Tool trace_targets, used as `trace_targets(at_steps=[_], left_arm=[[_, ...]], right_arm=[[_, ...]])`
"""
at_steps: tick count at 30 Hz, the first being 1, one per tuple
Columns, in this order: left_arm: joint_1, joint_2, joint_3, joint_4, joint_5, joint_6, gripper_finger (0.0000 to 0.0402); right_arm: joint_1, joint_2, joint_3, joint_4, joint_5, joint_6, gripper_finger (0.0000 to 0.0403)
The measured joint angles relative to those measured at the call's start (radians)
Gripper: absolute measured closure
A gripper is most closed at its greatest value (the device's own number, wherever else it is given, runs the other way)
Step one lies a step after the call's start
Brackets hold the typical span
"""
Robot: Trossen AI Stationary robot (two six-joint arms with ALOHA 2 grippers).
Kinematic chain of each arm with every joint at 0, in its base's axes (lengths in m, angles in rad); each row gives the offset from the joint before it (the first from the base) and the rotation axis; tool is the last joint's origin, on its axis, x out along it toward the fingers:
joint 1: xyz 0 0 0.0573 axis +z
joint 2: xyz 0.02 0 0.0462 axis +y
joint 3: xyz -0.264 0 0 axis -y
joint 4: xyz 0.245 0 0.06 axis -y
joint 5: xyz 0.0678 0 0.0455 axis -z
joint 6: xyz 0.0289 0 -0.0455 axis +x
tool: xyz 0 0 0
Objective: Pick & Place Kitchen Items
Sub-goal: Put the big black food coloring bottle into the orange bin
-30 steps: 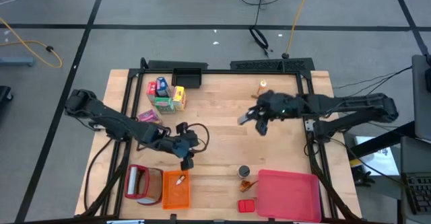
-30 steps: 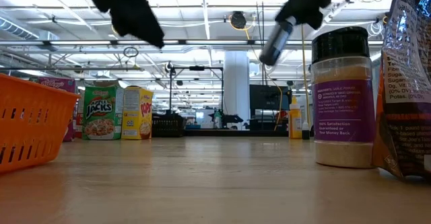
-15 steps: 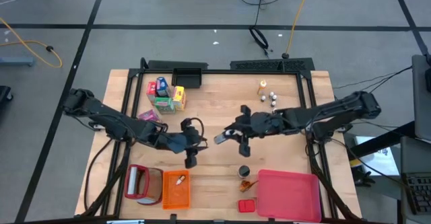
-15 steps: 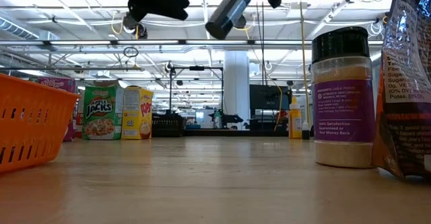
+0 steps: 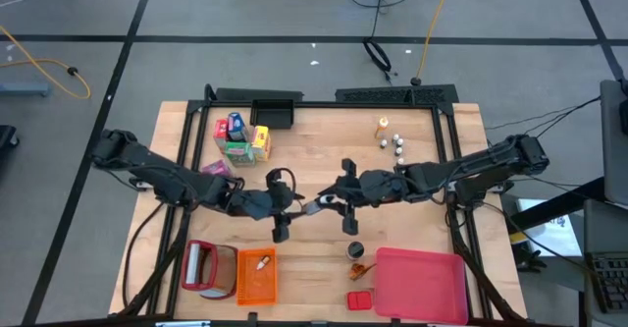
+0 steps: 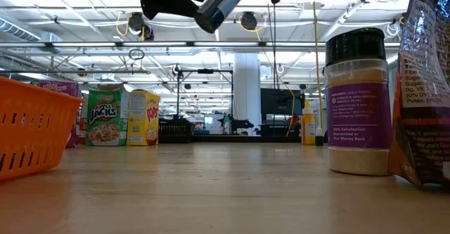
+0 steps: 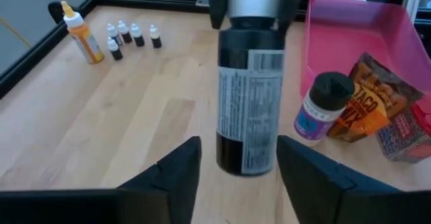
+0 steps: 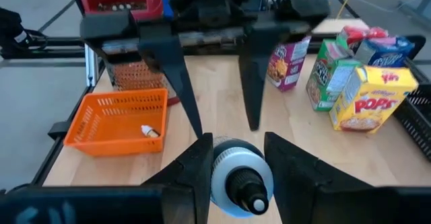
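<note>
Mid-table, above the wood, the right gripper [image 8: 234, 167] clamps the dark bottle [image 7: 248, 109] by its white cap end, pointing it at the left gripper [image 7: 236, 167]; those fingers stand apart around its base; close squarely before the right lets go.

Orange crate [image 5: 257, 276] at table's [image 5: 314, 140] front-left; pink tray [image 5: 420, 286] front-right.

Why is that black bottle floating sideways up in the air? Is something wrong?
Nothing is spilled or broken. The dark bottle lies sideways above the table because the right gripper is shut on its white cap end. The left gripper waits open around its other end, not yet closed on it. It looks like a handover.
</note>
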Motion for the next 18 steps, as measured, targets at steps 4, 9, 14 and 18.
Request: trace_targets(at_steps=[4,9,14,18], left_arm=[[0.022,0.008,-0.001,0.024,0.037,-0.001,0.0174],[0.04,0.008,-0.001,0.084,0.074,0.014,0.0169],[0.051,0.017,-0.001,0.148,0.082,0.034,0.0169],[0.067,0.057,-0.001,0.204,0.155,0.036,0.0169]], right_arm=[[0.005,0.0,0.0,0.006,0.002,-0.017,0.0293],[0.005,0.0,0.0,0.006,0.002,-0.018,0.0294],[0.005,0.0,0.0,0.015,0.003,-0.032,0.0294],[0.005,0.0,0.0,0.014,0.003,-0.033,0.0294]])
